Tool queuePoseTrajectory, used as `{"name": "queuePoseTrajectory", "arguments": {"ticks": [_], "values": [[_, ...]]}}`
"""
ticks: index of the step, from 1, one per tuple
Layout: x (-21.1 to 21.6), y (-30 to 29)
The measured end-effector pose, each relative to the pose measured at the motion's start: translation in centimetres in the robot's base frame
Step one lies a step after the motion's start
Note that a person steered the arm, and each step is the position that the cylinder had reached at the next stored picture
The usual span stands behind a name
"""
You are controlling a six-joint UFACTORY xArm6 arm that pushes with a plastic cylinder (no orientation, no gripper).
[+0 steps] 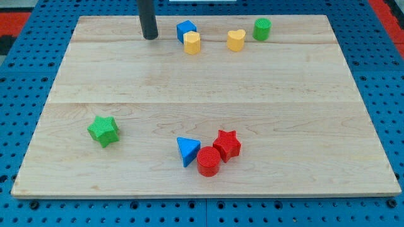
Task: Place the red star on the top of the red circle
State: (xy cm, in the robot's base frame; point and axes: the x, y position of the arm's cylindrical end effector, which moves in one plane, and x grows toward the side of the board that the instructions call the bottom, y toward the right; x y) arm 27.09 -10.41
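The step in hand looks like the approach, with no push begun. My tip [149,36] rests far toward the view's top from the red circle [208,161], just left of the blue block [185,29], which touches a yellow block [192,43]. There is no gripper on this arm, only the rod, so nothing opens or closes.

The red star [227,145] sits touching the red circle, on the circle's upper right. It is a chunky ribbed piece, flat on the table [202,94]. A blue triangle [187,151] seems to touch the circle's left side, though the contact is hard to confirm.

As I judge it, the star must shift leftward to stand directly above the circle. That calls for bringing the tip round to the star's right side without knocking the circle.
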Motion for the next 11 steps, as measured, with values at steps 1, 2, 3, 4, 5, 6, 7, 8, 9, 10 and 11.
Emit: {"name": "queuePoseTrajectory", "arguments": {"ticks": [1, 2, 3, 4, 5, 6, 7, 8, 9, 10, 11], "values": [[1.9, 5.3], [1.8, 7.6], [1.8, 7.5], [2.3, 2.4], [1.5, -2.0], [11.2, -0.9], [13.7, 8.5], [17.2, 15.8], [25.2, 17.3], [32.1, 17.2], [31.2, 14.9]]}}
